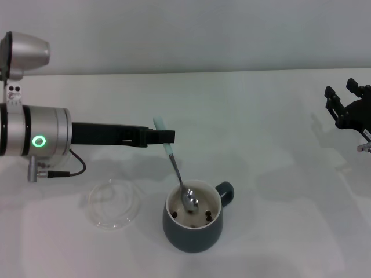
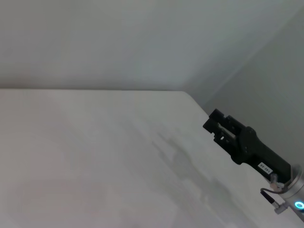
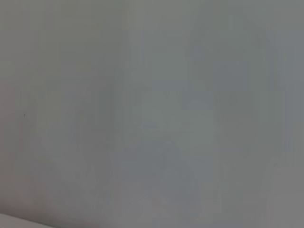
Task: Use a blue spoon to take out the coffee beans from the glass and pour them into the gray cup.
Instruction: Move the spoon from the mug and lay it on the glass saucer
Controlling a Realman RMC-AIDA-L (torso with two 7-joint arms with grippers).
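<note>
Pale-blue handle up, the spoon [image 1: 174, 170] leans over the cup [image 1: 193, 231] at lower centre of the head view, its metal bowl down inside the cream interior, where a few dark beans [image 1: 207, 216] lie on the bottom. The left gripper [image 1: 164, 136] reaches in from the left edge of the frame at mid-height, its jaws closed on the spoon's handle near its top end. The cup stands on the white bench [image 1: 278, 174], its loop handle turned toward the right. Just left of it lies a flat, clear glass dish [image 1: 113, 203], apart from the cup; it is empty. The right gripper [image 1: 342, 104] hangs at the right edge of the frame, well away from the cup, its jaws apart and holding nothing; the left wrist view shows it too [image 2: 216, 124], over the bench's far corner. The right wrist view shows only a blank grey surface.
</note>
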